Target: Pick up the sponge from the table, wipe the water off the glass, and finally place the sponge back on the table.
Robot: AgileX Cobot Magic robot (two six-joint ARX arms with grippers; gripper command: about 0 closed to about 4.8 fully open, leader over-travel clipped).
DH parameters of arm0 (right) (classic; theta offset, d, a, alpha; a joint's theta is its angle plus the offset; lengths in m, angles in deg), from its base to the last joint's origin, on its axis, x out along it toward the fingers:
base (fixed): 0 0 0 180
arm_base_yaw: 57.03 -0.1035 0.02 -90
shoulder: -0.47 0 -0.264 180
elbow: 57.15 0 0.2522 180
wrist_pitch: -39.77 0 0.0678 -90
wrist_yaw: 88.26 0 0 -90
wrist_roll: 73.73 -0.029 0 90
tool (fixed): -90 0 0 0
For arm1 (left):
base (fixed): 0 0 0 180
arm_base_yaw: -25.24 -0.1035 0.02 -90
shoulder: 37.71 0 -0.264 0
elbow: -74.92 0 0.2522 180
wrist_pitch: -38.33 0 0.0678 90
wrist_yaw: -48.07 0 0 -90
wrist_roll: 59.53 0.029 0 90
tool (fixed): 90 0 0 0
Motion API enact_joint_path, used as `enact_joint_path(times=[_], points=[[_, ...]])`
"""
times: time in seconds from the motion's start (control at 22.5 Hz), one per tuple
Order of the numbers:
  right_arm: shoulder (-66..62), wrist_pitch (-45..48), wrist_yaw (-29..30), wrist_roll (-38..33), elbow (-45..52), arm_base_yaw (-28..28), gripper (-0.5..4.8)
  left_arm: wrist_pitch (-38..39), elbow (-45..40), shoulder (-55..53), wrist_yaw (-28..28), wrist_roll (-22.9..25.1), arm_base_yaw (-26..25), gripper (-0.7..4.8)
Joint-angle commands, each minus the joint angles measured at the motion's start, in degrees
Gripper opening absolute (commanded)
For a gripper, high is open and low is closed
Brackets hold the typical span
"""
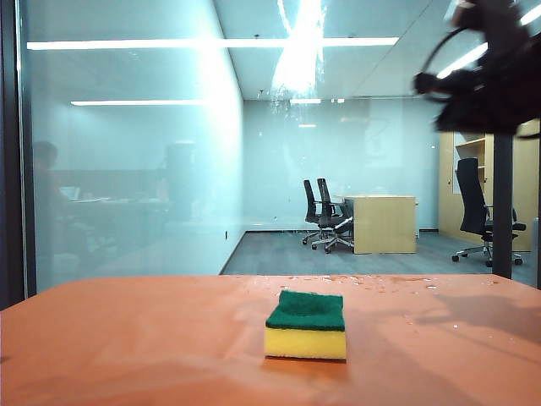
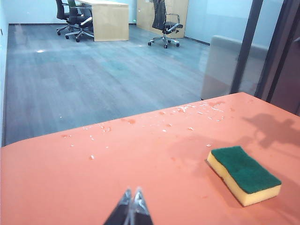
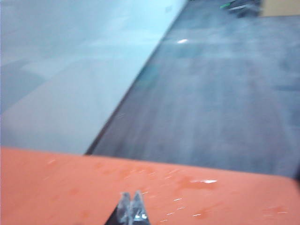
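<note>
Exterior view sits low, facing the glass [image 1: 127,169]; both wrist views share the table [image 2: 70,178].

Your right wrist camera gave a blurred picture. The right gripper [image 3: 131,206] sat at the bottom edge of the frame, a little left of centre, with its two fingertips pressed together and nothing between them. Under it the table [image 3: 61,187] filled the lower part of the frame as an orange-red band. Droplets and thin streaks of water [image 3: 204,181] glinted white on that surface, mostly right of centre. Beyond the table's far edge you saw grey floor [image 3: 225,93] across the right and centre, and a pale wall [image 3: 61,70] at upper left.
</note>
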Motion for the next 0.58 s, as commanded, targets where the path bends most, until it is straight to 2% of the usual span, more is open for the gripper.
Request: enact_joint_path(times=[0.04,0.18,0.4,0.58], points=[[5.38,-5.01,0.26,3.96,-0.22,3.63,-0.07,-0.85,0.22,-0.07,-0.17,0.22,0.00,-0.05],[11.76,-11.17,0.22,7.04,-0.22,6.08,-0.07,-1.03,0.22,-0.07,-0.17,0.22,0.00,-0.05],[20.13,-16.39,-0.09,7.58,0.11,8.74,-0.07,-1.75,0.22,-0.07,0.07,0.24,0.00,-0.05],[27.69,-15.76,-1.27,5.62,5.81,11.47,-0.07,-3.61,0.24,-0.07,0.57,0.24,-0.02,-0.05]])
